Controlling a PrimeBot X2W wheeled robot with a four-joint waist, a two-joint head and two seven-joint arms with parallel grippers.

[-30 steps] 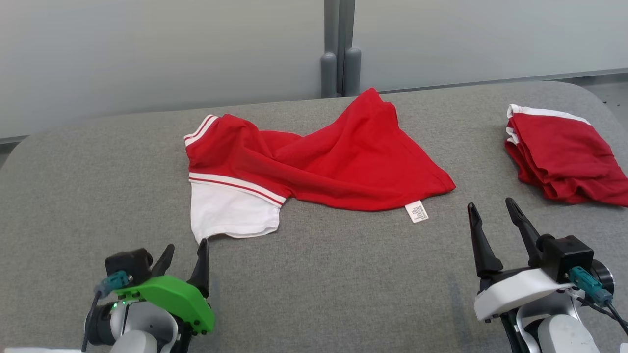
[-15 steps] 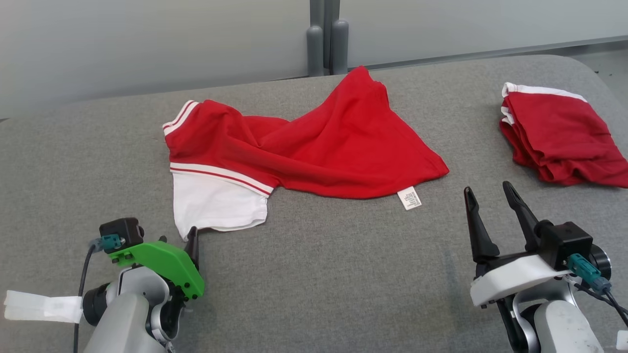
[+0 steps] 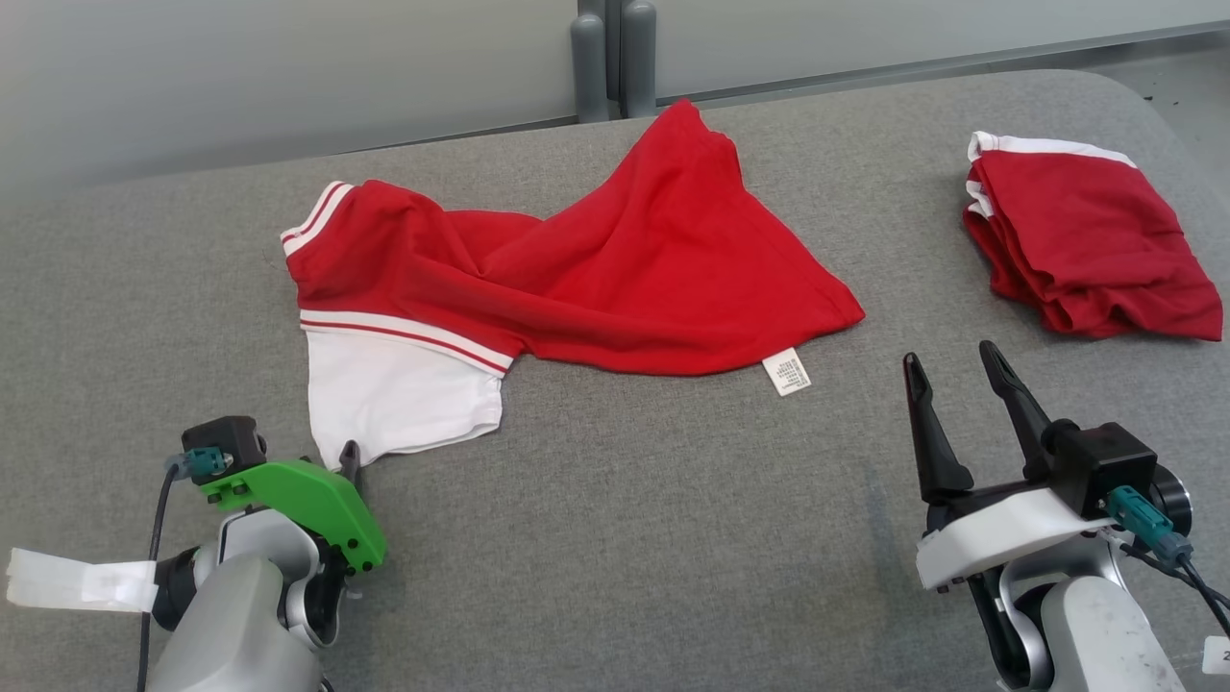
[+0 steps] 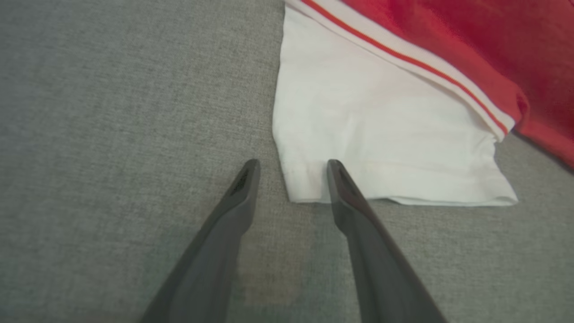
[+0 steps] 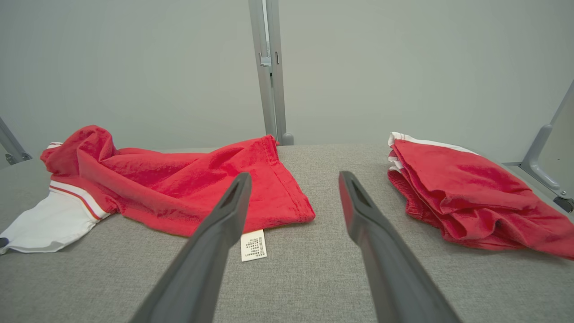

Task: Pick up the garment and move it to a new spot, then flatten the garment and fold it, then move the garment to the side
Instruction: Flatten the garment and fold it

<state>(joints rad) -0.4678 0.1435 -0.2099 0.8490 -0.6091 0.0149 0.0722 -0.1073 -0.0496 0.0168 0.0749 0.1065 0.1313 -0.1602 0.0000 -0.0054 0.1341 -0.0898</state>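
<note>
Item 1: garment (image 3: 596, 259). Red shirt with white-and-red striped trim, lying crumpled and partly spread across the middle of the grey padded table (image 3: 625, 557). Its far hem corner reaches close to the table's back edge. The white sleeve (image 3: 394, 394) lies flat at the near left. A small white care label (image 3: 786, 372) sticks out from the near hem onto the bare cloth.

Item 2: left gripper (image 4: 293, 163). Low over the table at the near corner of the white sleeve. The jaws are parted by a moderate gap and nothing is clamped. In the left wrist view the sleeve's corner sits between the two tips: one fingertip (image 4: 336, 168) overlaps the hem and the other is over grey cloth just beside it. Whether the tips touch the fabric cannot be told.

Item 3: right gripper (image 3: 950, 354). At the near right, above bare table, well apart from the shirt. The fingers are spread wide and empty, pointing away from the robot.

Item 4: folded red garment (image 3: 1086, 250). A loose stack with white trim at the far right of the table, apart from the shirt.

Item 5: grey post (image 3: 605, 48). Stands upright behind the table against pale wall panels
</note>
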